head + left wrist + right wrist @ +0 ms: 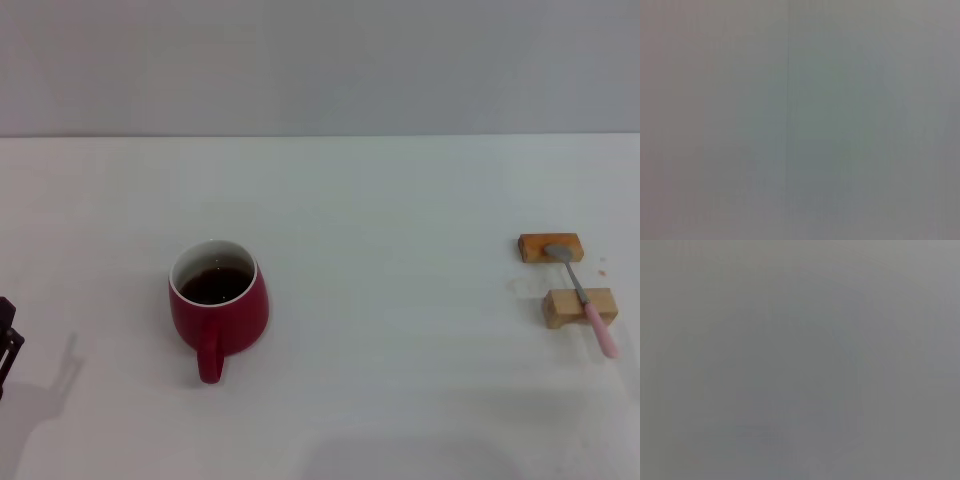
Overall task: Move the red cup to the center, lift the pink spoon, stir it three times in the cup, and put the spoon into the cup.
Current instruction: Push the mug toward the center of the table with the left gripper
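The red cup stands on the white table left of the middle, its handle pointing toward me, with dark liquid inside. The pink spoon lies at the far right across two small orange-tan wooden blocks, its grey bowl on the far block and its pink handle sticking out past the near block. A dark part of my left gripper shows at the left edge, well apart from the cup. My right gripper is out of view. Both wrist views show only blank grey.
The table's far edge meets a grey wall at the back. A few tiny orange specks lie next to the far block.
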You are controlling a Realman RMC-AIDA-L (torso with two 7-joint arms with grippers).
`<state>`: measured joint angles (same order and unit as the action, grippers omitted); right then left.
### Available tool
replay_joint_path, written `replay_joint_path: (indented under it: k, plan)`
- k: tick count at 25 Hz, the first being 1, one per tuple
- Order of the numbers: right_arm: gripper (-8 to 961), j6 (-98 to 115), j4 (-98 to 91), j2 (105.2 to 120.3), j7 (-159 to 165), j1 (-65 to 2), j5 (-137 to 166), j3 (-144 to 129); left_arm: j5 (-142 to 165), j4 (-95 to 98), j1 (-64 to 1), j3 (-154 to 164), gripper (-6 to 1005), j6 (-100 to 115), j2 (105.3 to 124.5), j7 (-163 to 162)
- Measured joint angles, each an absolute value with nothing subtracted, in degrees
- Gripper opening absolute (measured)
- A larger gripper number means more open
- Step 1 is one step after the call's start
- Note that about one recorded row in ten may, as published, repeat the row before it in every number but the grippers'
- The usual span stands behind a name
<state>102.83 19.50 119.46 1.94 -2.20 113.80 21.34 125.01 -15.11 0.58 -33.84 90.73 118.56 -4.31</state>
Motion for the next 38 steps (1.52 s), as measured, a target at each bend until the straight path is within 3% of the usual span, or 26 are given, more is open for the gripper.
replay_joint_path:
  k: [15, 29, 34, 38]
  plan:
    - [716, 103.4, 19.2, 119.19, 6.4, -3.1, 113.9, 21.2, 124.8, -15.1, 0.2, -31.6, 864, 88.4, 118.56, -3.5]
    - [715, 104.1, 19.2, 119.16, 6.4, -3.6, 114.3, 21.2, 125.0, -14.8, -1.6, -31.0, 507, 84.9, 118.36, -3.5]
    - [715, 104.1, 19.1, 119.11, 6.4, -3.8, 114.3, 21.2, 125.2, -14.7, -3.7, -29.7, 69, 82.5, 118.23, -3.6]
    - [715, 104.1, 19.0, 119.09, 6.4, -3.8, 114.3, 21.2, 125.2, -14.5, -4.9, -29.6, 22, 81.1, 118.25, -3.5]
